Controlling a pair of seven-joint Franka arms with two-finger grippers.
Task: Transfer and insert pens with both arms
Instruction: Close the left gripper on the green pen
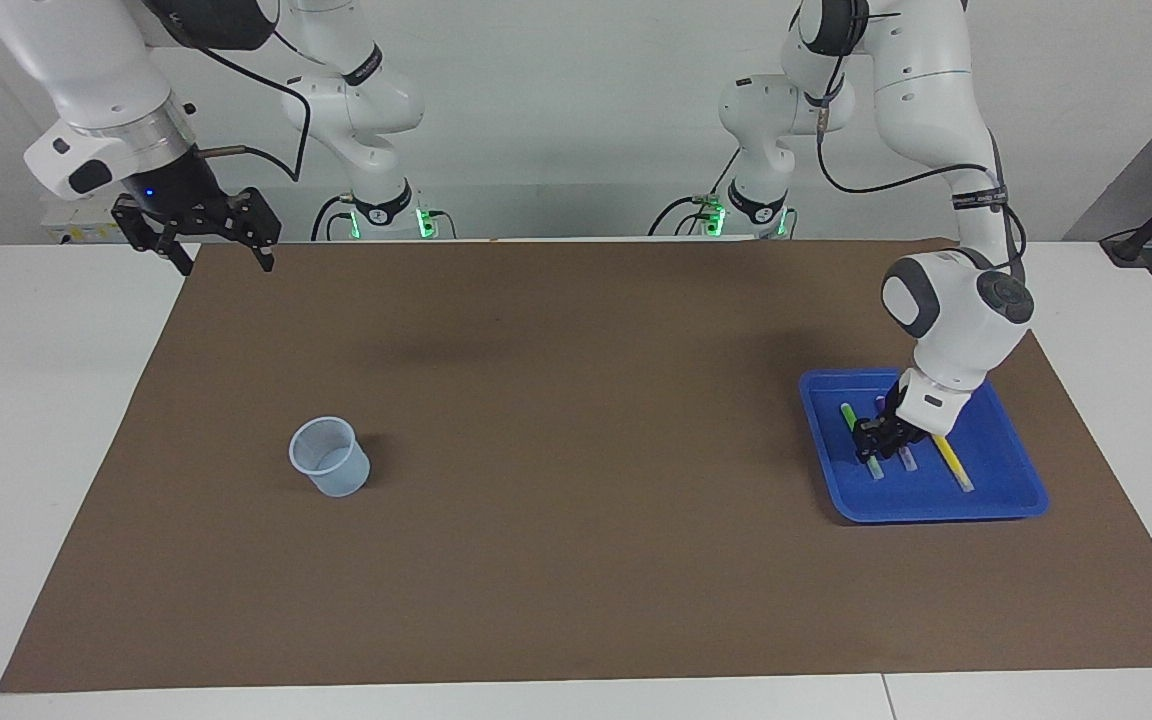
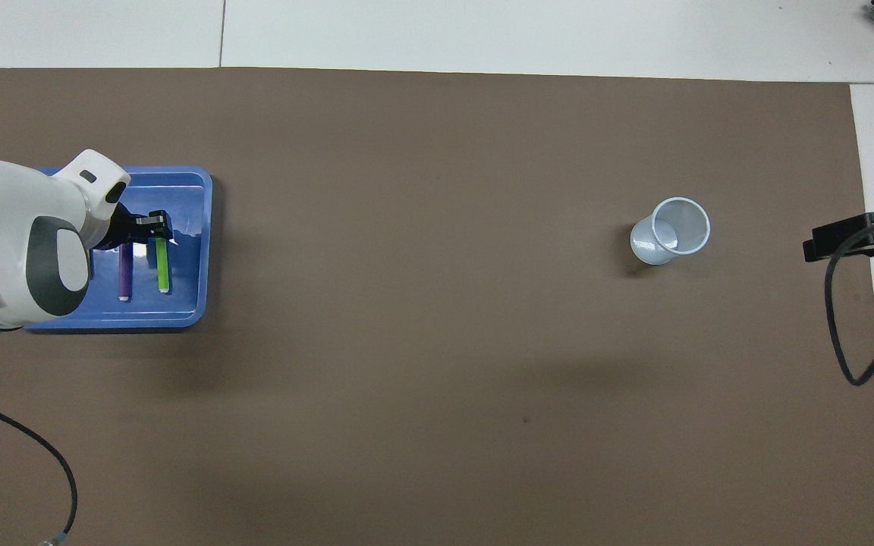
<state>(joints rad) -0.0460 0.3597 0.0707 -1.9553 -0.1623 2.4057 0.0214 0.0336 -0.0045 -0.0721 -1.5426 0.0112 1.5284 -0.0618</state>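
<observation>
Three pens lie side by side in a blue tray (image 1: pixel 1006 500) at the left arm's end of the table. The green pen (image 1: pixel 850 417) and the yellow pen (image 1: pixel 953 462) show; of the purple pen only a pale end (image 1: pixel 906 461) shows. In the overhead view the tray (image 2: pixel 187 307) holds the purple pen (image 2: pixel 125 273) and the green pen (image 2: pixel 162 269); the arm hides the yellow one. My left gripper (image 1: pixel 877 441) is down in the tray, open, at the green and purple pens (image 2: pixel 155 227). My right gripper (image 1: pixel 223 252) waits open, raised.
A pale translucent cup (image 1: pixel 329 457) stands upright on the brown mat (image 1: pixel 576 560) toward the right arm's end; it also shows in the overhead view (image 2: pixel 672 231). The right gripper (image 2: pixel 858 236) hangs over the mat's edge there. White table surrounds the mat.
</observation>
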